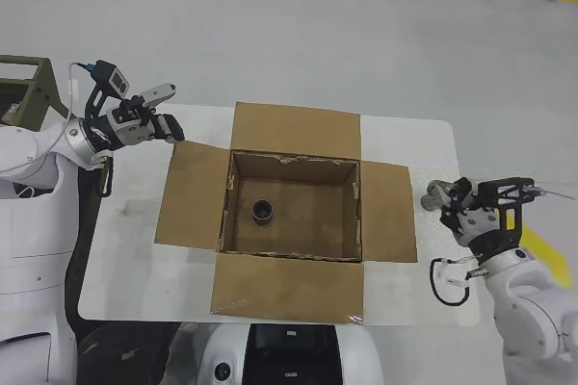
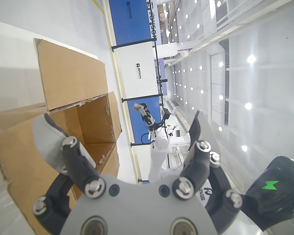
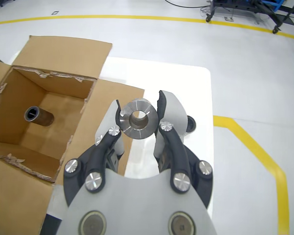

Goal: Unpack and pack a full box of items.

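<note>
Packing is judged to be in hand: a metal ring (image 3: 129,129) is clamped in the right gripper (image 3: 139,105) over the table (image 1: 405,144) beside the box (image 1: 294,166), the left gripper (image 2: 120,119) is spread open, and next the ring must be set down gently.

- An industrial hall used as a robotics test floor: a pale, glossy floor (image 3: 161,50) marked with yellow lines (image 3: 137,16).
- A high ceiling with rows of round lights (image 2: 251,59), and blue and white partition panels (image 2: 127,20).
- Wheeled racks (image 3: 237,5) and a loose cable (image 3: 176,5) beyond the white counter (image 3: 186,86).
</note>
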Available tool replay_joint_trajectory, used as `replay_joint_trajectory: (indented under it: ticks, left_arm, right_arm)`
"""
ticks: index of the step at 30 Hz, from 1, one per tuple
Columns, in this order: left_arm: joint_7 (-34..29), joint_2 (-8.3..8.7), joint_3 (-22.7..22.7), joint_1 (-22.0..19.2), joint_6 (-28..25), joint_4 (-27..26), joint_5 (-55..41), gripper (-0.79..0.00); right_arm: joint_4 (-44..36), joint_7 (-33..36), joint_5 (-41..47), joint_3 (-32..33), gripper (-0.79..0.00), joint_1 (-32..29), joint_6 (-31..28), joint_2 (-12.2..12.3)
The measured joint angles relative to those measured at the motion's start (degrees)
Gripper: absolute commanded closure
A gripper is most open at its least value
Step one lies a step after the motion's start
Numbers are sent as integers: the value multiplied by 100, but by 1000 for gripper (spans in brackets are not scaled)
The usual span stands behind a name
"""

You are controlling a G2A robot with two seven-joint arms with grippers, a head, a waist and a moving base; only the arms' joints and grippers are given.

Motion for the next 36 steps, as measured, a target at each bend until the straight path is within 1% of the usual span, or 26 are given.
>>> replay_joint_trajectory:
  ticks: [3, 10, 17, 21, 25, 29, 33, 36]
  left_arm:
    - [0, 0, 0, 0, 0, 0, 0, -785]
    - [0, 0, 0, 0, 0, 0, 0, -785]
    - [0, 0, 0, 0, 0, 0, 0, -785]
    - [0, 0, 0, 0, 0, 0, 0, -785]
    - [0, 0, 0, 0, 0, 0, 0, -785]
    - [0, 0, 0, 0, 0, 0, 0, -785]
    - [0, 0, 0, 0, 0, 0, 0, -785]
    - [0, 0, 0, 0, 0, 0, 0, -785]
  right_arm:
    - [-56, 37, -473, -392, 0, 198, 148, -3]
    - [86, 192, -934, -1563, 0, 742, 201, -46]
    - [454, 409, -1448, -2731, 0, 1242, 219, -120]
    - [719, 494, -1637, -3244, 0, 1469, 288, -173]
    - [989, 605, -1701, -3574, 0, 1650, 341, -219]
    - [1196, 784, -1661, -3728, 0, 1784, 429, -255]
    - [1446, 1406, -1438, -3800, 0, 2084, 928, -331]
    - [1644, 1628, -1182, -3874, 0, 2359, 1206, -396]
